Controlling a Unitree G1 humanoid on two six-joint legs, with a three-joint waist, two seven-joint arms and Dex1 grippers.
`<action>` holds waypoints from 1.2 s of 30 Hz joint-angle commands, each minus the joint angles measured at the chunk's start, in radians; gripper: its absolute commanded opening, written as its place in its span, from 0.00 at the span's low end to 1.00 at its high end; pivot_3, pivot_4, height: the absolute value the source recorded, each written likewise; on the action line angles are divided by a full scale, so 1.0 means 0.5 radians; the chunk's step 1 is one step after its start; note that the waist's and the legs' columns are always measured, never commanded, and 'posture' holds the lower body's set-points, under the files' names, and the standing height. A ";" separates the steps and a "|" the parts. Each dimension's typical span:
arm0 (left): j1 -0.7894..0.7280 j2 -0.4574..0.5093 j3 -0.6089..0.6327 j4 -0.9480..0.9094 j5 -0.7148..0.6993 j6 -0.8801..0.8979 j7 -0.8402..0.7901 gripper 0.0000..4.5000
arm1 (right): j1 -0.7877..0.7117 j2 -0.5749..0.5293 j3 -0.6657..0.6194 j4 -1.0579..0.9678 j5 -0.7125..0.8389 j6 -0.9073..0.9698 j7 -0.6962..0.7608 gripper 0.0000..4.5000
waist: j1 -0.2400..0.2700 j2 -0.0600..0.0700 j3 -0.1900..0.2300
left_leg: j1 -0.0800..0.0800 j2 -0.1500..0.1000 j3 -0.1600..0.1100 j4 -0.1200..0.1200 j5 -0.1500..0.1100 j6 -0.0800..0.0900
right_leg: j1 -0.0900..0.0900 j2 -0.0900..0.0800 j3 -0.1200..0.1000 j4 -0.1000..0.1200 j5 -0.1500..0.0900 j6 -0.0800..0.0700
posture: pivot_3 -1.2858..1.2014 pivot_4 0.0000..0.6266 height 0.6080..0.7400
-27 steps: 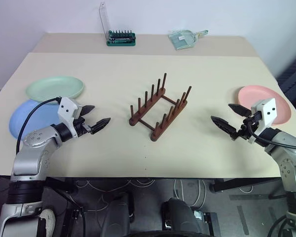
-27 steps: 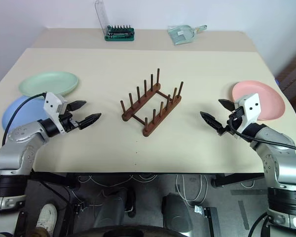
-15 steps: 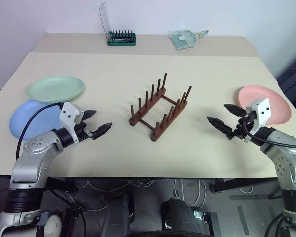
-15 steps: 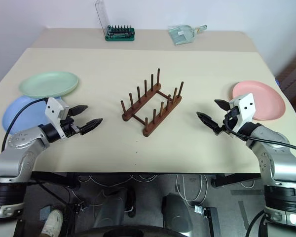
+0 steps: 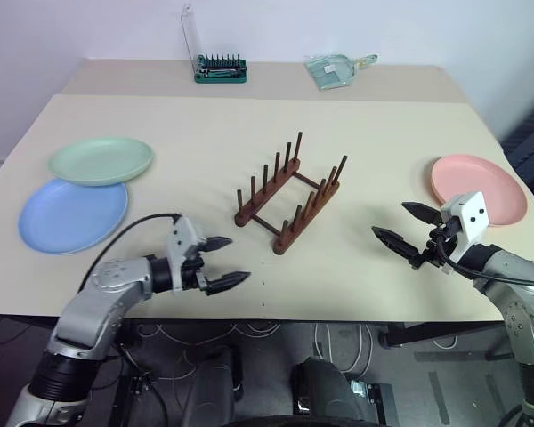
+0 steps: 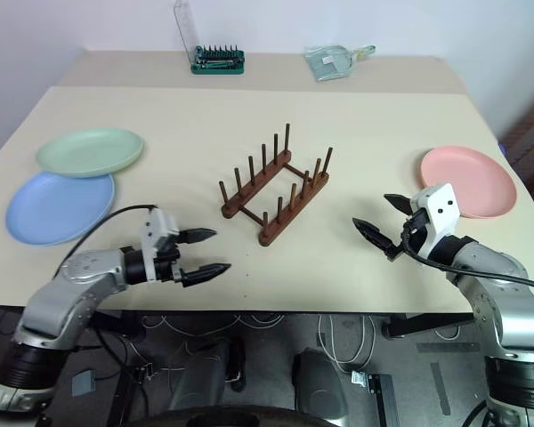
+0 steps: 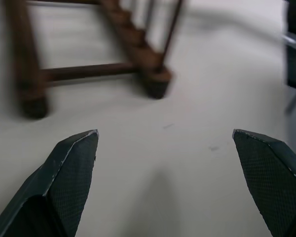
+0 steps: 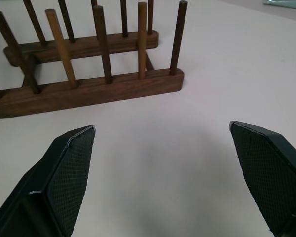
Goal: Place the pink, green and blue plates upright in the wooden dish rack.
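Head views take in the whole table (image 5: pixel 249 116): the wooden dish rack (image 5: pixel 289 194) stands empty at its middle, the green plate (image 5: pixel 101 160) and blue plate (image 5: pixel 73 214) lie flat at the robot's left, the green one's edge over the blue, and the pink plate (image 5: pixel 477 189) lies flat at the right. Both the left gripper (image 5: pixel 224 263) and the right gripper (image 5: pixel 405 226) hover with fingers spread and hold nothing. Right wrist view gives the rack's pegs close up, all bare; left wrist view catches just one blurred end of its rails. At the far edge sit a green bit set (image 5: pixel 220 69) and a clear packet (image 5: pixel 335 69).
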 commanded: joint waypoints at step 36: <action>-0.417 -0.577 -0.297 0.760 0.693 -0.278 0.670 0.17 | 0.175 0.166 -0.072 -0.126 0.002 -0.179 -0.113 1.00 | -0.002 0.018 -0.013 | 0.017 -0.001 0.000 -0.001 -0.003 0.004 | 0.015 0.000 0.002 -0.001 -0.001 0.000 | 0.52 0.24 0.94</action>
